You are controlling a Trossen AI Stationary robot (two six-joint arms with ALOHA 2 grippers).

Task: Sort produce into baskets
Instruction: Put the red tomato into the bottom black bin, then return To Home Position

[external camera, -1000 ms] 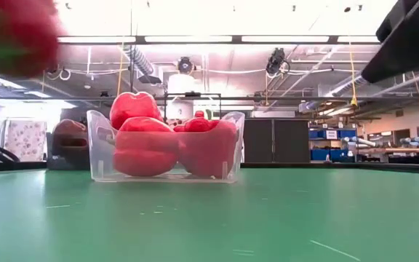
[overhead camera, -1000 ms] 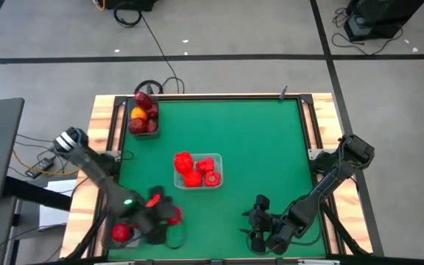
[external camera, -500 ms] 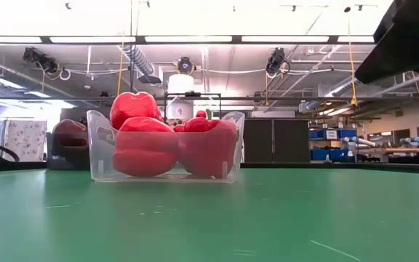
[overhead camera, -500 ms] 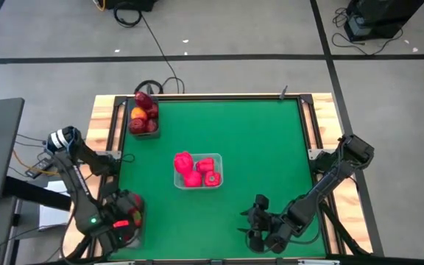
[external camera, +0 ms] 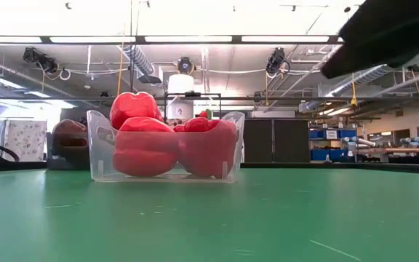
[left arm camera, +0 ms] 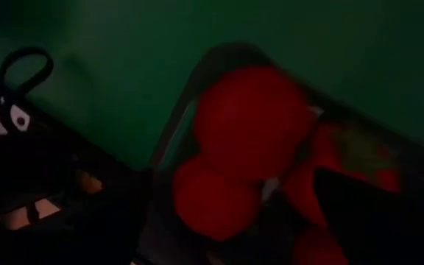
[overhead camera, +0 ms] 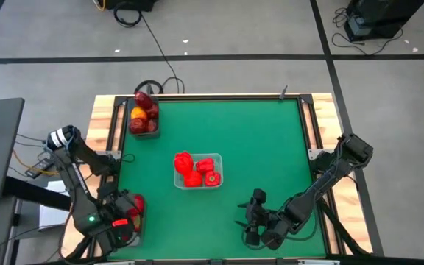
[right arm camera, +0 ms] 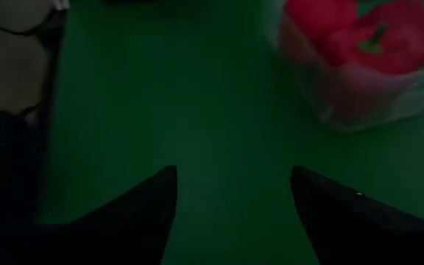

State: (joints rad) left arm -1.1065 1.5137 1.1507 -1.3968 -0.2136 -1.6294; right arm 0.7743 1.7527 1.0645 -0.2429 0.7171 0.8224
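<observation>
Left gripper over the near-left bin, releasing a round red fruit

The left gripper (overhead camera: 120, 224) hangs over the grey bin (overhead camera: 137, 218) at the table's near-left corner; its fingers are apart. In the left wrist view a round red fruit (left arm camera: 252, 121) sits on top of other red fruits (left arm camera: 212, 202) inside this bin. Judgement: lift the gripper straight up, fully spread, so that it drags nothing out. The right gripper (overhead camera: 247, 221) moves near the front edge, its fingers (right arm camera: 149, 202) apart and empty. The clear bin (overhead camera: 216, 171) at centre holds red peppers (overhead camera: 191, 177); the far-left bin (overhead camera: 155, 115) holds 4 dark apples (overhead camera: 143, 99) and 1 yellow-orange fruit (overhead camera: 138, 113)
</observation>
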